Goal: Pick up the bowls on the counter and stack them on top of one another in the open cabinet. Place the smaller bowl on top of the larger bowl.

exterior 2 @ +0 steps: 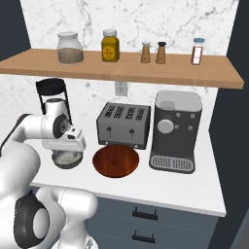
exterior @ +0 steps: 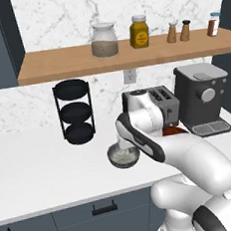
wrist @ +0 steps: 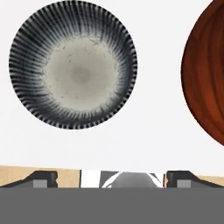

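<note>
The small grey bowl with its pale speckled inside sits upright on the white counter. Just to its right lies the wide red-brown bowl, cut by the right edge of the hand view. My gripper hangs a little above the grey bowl, pointing down. In the hand view its dark fingertips stand wide apart, open, with nothing between them. The wooden shelf board runs along the marble wall above.
On the shelf stand a glass jar, a yellow jar and several small shakers. A black three-tier rack, a toaster and a coffee machine line the back of the counter.
</note>
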You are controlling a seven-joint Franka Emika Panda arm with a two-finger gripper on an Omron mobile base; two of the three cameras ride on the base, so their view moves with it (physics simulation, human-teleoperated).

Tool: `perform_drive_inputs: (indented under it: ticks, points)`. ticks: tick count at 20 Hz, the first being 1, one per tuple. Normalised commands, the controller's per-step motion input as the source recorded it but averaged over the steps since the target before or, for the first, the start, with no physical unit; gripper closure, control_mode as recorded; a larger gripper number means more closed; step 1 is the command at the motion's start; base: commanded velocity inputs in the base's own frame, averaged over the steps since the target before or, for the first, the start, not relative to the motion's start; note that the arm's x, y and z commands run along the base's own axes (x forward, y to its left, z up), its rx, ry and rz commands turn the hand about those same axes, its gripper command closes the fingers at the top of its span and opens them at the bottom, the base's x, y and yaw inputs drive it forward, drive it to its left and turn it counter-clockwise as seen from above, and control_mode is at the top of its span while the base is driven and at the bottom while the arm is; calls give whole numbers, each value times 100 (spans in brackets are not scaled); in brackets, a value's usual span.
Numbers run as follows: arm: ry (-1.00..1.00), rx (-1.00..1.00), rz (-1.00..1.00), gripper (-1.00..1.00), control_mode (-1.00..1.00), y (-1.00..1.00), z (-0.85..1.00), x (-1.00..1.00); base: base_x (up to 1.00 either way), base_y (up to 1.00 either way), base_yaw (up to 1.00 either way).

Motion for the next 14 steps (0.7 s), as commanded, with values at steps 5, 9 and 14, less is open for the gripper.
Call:
perform_drive_inputs:
  ticks: [5,9,14]
  points:
    - [-1,6,-10,-100,-100,0,-28,39,0,0,0]
    - [-1,7,-9,-100,-100,-1,-25,45,0,0,0]
    - [0,2,-8,-100,-100,0,-27,37,0,0,0]
